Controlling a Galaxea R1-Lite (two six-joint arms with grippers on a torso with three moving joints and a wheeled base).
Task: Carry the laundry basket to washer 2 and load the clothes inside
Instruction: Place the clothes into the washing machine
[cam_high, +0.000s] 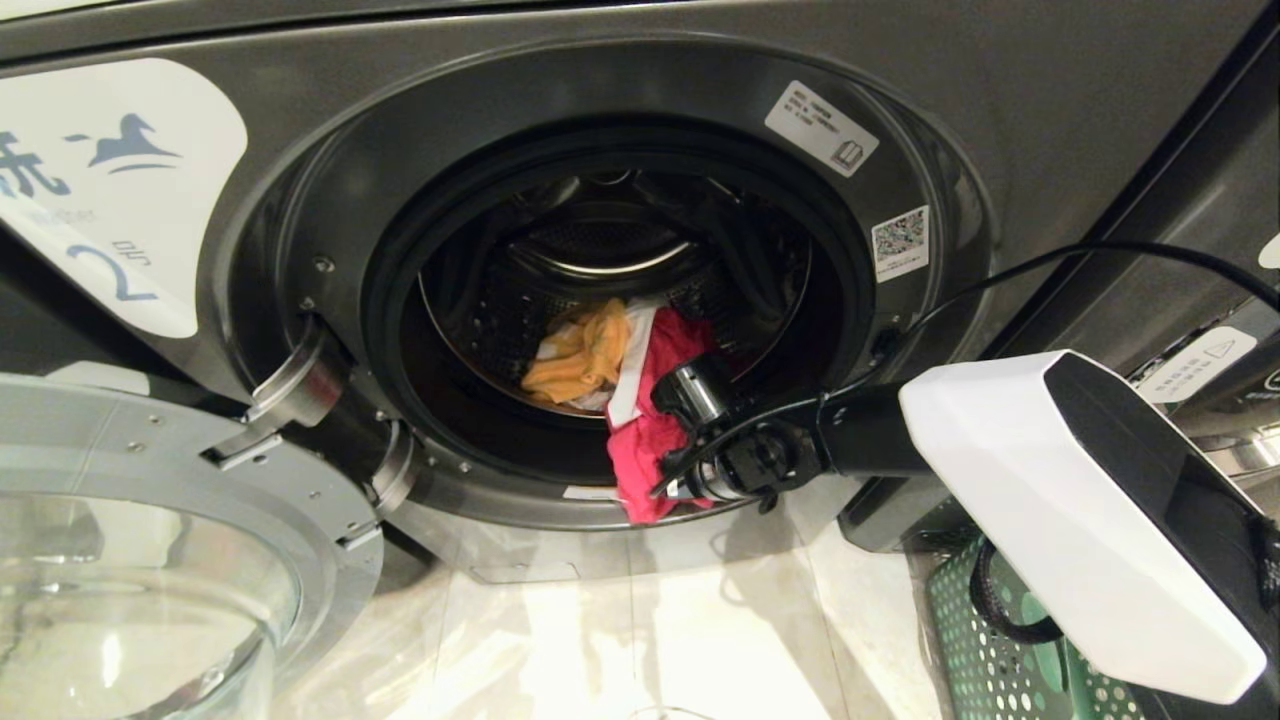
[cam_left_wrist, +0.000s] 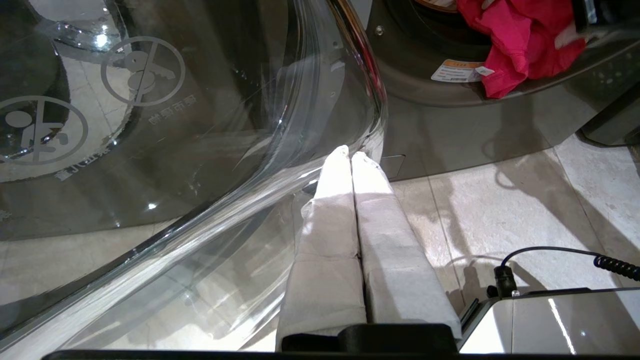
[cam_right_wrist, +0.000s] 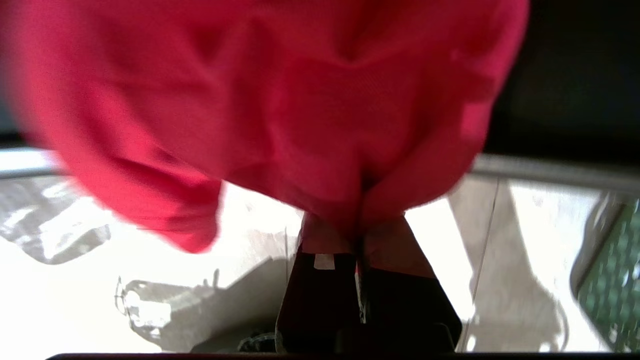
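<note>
the right tool (cam_high: 668, 450) sits at the lower lip of the washer (cam_high: 600, 90) marked 2, pinched shut on the pink garment (cam_high: 650, 440), which drapes out over the door seal and hangs below the rim. my worry is that hanging tail: if the tool lets go here, the cloth could slide out onto the floor (cam_high: 600, 640), or later get trapped by the glass door (cam_high: 150, 560) swung open just left of the opening. the yellow garment (cam_high: 585, 355) and a strip of white cloth (cam_high: 633, 365) lie inside the drum. the left tool (cam_left_wrist: 350, 156) rests closed and empty near the door's edge. only a corner of the green basket (cam_high: 990, 650) shows, right of the washer, so whether more clothes remain in it is hidden. the right tool's fingertips are buried in pink folds.
</note>
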